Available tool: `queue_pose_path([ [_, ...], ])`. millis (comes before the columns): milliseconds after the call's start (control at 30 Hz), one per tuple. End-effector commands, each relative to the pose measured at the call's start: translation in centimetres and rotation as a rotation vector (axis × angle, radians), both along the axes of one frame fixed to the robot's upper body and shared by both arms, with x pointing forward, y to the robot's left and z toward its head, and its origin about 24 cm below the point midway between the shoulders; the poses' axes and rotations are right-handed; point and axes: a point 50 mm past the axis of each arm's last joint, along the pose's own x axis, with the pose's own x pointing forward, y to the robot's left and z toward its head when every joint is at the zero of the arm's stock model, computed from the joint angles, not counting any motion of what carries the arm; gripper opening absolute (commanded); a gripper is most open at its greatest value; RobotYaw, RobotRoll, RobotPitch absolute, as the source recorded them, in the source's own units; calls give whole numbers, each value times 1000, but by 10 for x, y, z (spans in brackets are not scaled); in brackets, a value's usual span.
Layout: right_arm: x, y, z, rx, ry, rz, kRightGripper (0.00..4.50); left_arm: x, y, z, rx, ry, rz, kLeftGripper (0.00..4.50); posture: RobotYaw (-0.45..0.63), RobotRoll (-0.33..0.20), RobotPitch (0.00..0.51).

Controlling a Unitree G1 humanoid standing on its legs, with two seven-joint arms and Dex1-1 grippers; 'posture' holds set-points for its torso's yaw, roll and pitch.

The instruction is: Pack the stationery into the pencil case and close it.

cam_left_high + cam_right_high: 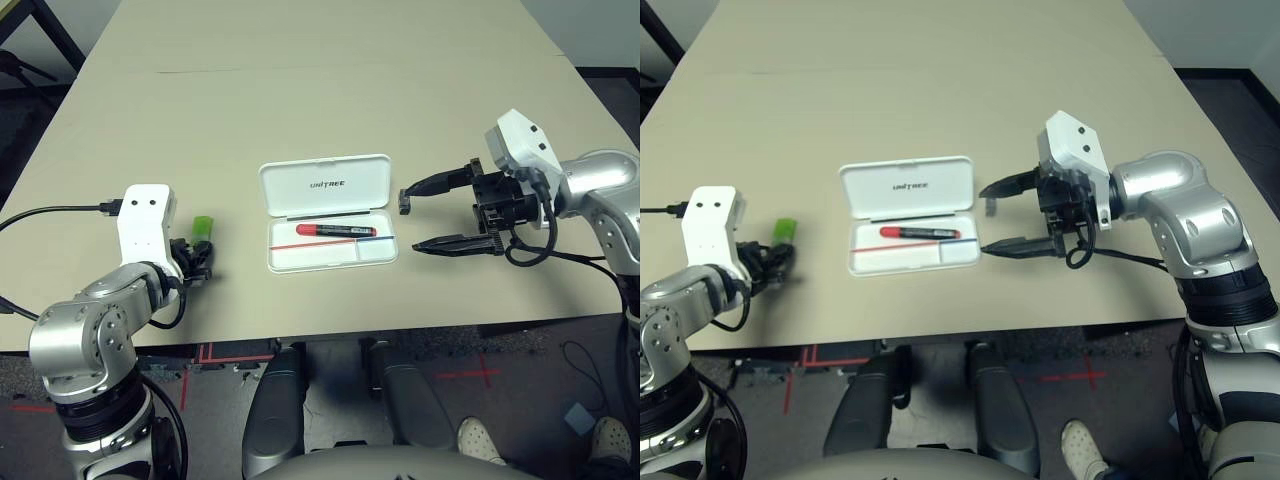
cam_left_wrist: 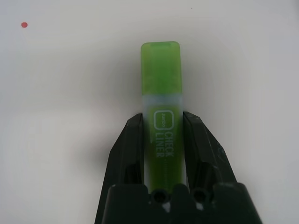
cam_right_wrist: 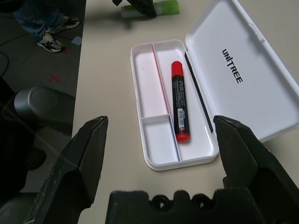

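Pencil case (image 1: 328,212) lying wide open at the middle of the beige worktop (image 1: 330,90), lid flat and turned away from the robot, black "UNITREE" print facing up. Inside the tray — red marker (image 1: 336,230) resting lengthwise in the long compartment nearest the hinge, black barrel with red at both ends as seen from the right wrist view. Thin red-blue line running along the tray beside it, and a small divided pocket at the tray's right end, bare.

Over on the left: left claw (image 1: 197,258) down low at the worktop, well apart from the case, clenched on the green-and-white stick (image 2: 161,107). Black fingers (image 2: 131,140) pressing its green body from both sides, white "CHECK LINER" lettering readable between them, translucent lime-green cap poking out beyond the fingertips and pointing away from the robot. Hard to say whether the stick touches the worktop or sits just above it.

On the right: right claw (image 1: 430,214) hovering just beside the case's right end, released — two black fingers spread wide, one farther from the robot, one nearer, nothing between them. From its wrist camera, looking straight down the length of the open tray, marker in full sight.

A tiny red dot (image 2: 24,24) on the worktop ahead of the left claw.
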Motion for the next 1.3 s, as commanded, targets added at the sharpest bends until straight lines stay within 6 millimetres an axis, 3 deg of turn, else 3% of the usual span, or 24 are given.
queue_pose_path([
  [33,-3,5,-4,-16,10,22,4500,-2,2,0,-1,34,-42,1084,112,0,263],
  [400,-1,6,-6,-19,16,23,4500,-9,-8,39,127,48,-506,1084,121,0,260],
  [633,1,5,-7,-26,17,15,4500,-12,-17,51,226,26,-816,1084,116,0,260],
  [900,2,2,-6,-45,17,7,4500,-1,-42,70,294,-107,-1134,1084,101,0,257],
  [1067,2,1,-5,-56,16,2,4500,8,-62,69,278,-148,-1259,1084,90,0,253],
  [1300,1,-1,-4,-65,13,-5,4500,19,-81,52,319,-144,-1404,1084,78,0,254],
])
